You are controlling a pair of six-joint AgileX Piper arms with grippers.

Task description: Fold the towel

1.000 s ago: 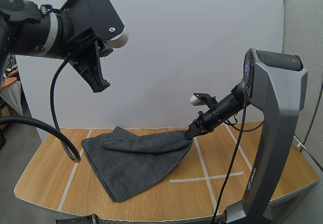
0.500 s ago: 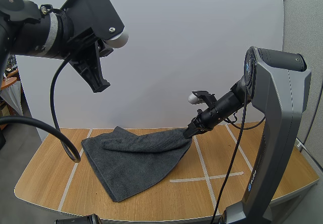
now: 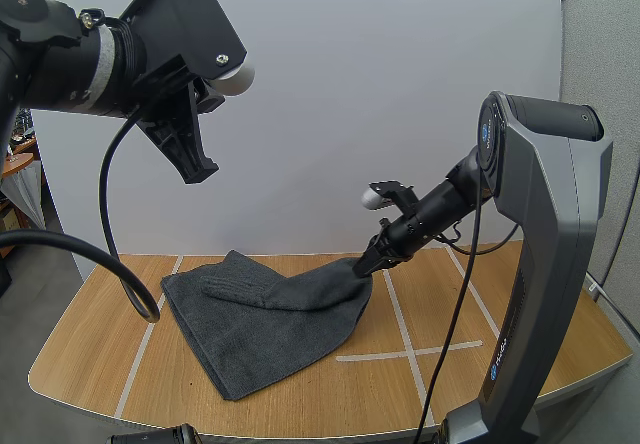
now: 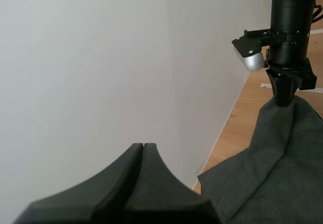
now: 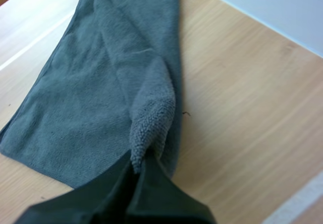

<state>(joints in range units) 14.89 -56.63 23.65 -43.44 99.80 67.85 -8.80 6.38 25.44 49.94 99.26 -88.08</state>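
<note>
Right fingers (image 5: 166, 199) pinch grey towel (image 3: 260, 334) (corner raised, ridged); rest flat.

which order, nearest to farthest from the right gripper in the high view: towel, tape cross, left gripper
1. towel: its far right corner is pinched in the right gripper.
2. tape cross: on the table, in front of that gripper.
3. left gripper: raised high, far off to the left.

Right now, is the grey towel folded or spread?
Neither fully: the dark grey terry towel lies mostly flat, one corner pinched by the right gripper and raised off the wooden table.
</note>
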